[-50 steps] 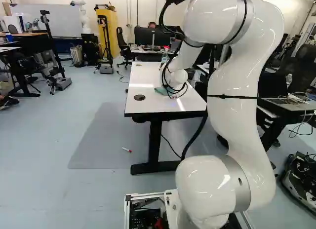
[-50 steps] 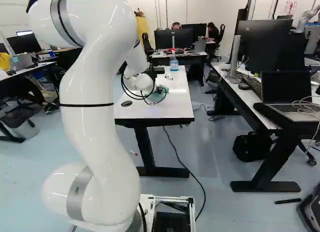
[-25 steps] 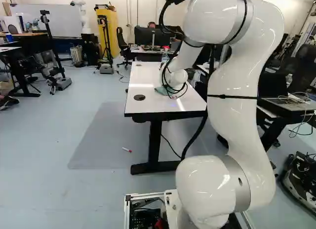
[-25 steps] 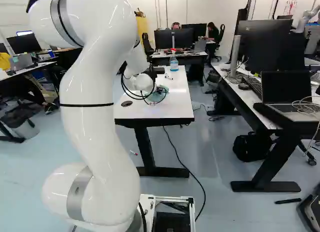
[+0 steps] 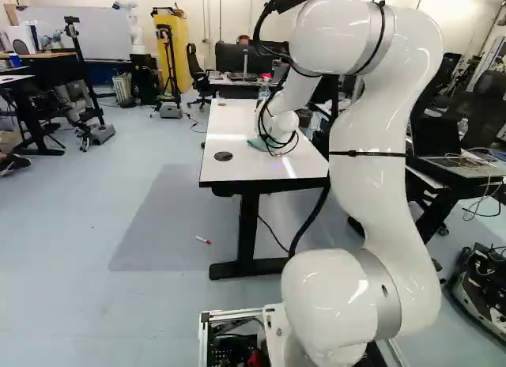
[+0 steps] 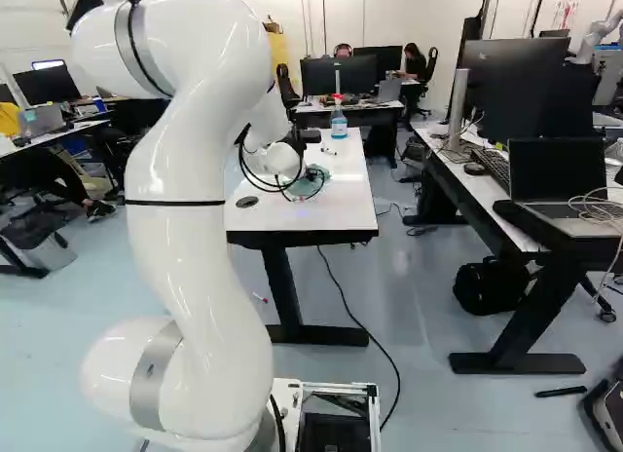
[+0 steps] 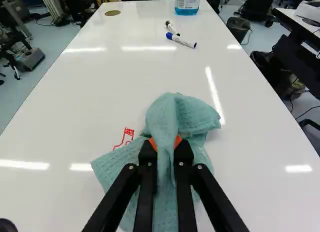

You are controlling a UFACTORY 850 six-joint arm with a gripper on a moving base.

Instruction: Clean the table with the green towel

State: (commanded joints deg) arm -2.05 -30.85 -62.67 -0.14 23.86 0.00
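Green towel (image 7: 162,112) gripped between your fingers (image 7: 186,157), loose folds spread around them on the worktop (image 7: 75,117). For the wipe, press lightly and evenly, then sweep sideways over the red marks (image 7: 128,131) just beside the fingers, cloth leading, so bare tips don't scrape.

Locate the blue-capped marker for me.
Wrist view: the blue-capped marker lies on the white table ahead of the gripper, beside another marker, short of the bottle.

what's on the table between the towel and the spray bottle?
Two markers, seen in the wrist view: the blue-ended marker nearer the green towel, the dark-ended marker nearer the spray bottle.
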